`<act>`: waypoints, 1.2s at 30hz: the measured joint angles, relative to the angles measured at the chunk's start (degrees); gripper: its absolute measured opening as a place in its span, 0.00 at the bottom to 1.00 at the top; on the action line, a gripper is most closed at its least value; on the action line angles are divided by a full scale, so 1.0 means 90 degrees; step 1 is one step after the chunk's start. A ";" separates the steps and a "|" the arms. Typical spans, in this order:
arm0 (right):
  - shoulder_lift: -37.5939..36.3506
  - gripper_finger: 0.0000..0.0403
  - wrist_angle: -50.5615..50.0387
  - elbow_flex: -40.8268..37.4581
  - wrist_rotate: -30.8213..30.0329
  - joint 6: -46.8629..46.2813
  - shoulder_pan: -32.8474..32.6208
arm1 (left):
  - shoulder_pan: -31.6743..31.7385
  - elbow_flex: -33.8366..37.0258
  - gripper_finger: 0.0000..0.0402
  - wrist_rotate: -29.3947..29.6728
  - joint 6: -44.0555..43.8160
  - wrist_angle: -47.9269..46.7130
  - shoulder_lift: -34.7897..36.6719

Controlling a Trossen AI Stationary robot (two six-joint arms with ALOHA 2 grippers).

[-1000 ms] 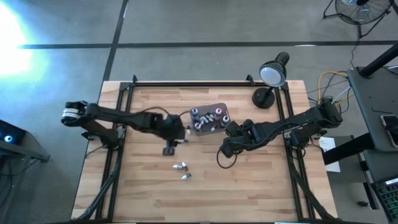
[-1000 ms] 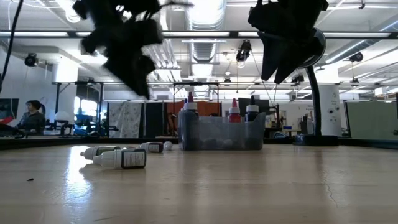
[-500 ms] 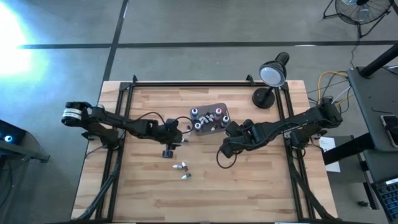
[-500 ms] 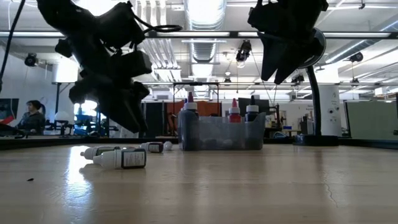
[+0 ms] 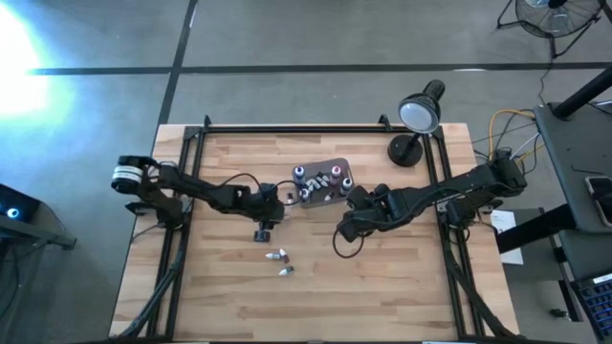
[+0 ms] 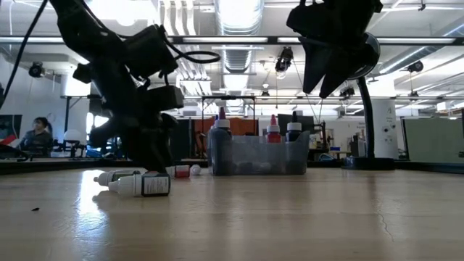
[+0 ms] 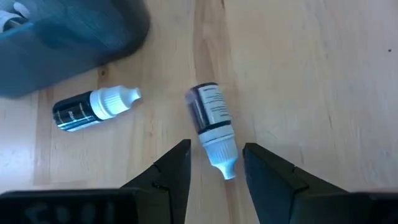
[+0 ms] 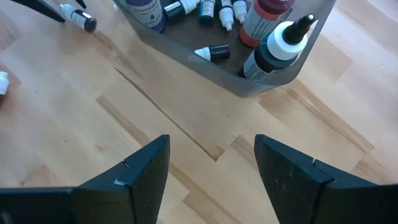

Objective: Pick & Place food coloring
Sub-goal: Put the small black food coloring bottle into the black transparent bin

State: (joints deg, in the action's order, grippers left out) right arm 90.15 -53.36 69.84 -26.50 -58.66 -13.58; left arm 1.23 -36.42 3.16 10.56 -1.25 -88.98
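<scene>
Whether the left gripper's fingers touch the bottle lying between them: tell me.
Apart. In the left wrist view the left gripper is open, and bare wood shows between each finger and the small bottle, whose white tip points between them.

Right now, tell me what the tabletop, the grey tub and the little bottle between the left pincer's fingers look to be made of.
Tabletop: wood, pale planks with visible grain and seams, smooth satin finish.
Grey tub: likely plastic, smoky and translucent, since the bottles inside show through its wall.
Small bottle: probably soft plastic, a dark body with a printed paper-like label and a matte white dropper cap. It lies on its side between the open left pincer fingers.
</scene>
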 joint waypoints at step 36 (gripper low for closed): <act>0.0000 0.57 -0.0045 0.0000 -0.0010 -0.0125 0.0000 | 0.0019 -0.1036 0.07 0.0240 -0.1152 -0.1562 0.0864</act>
State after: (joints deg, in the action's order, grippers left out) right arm 90.15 -53.77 69.84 -26.59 -59.78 -13.58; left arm 1.41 -45.75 5.32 0.19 -15.31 -81.20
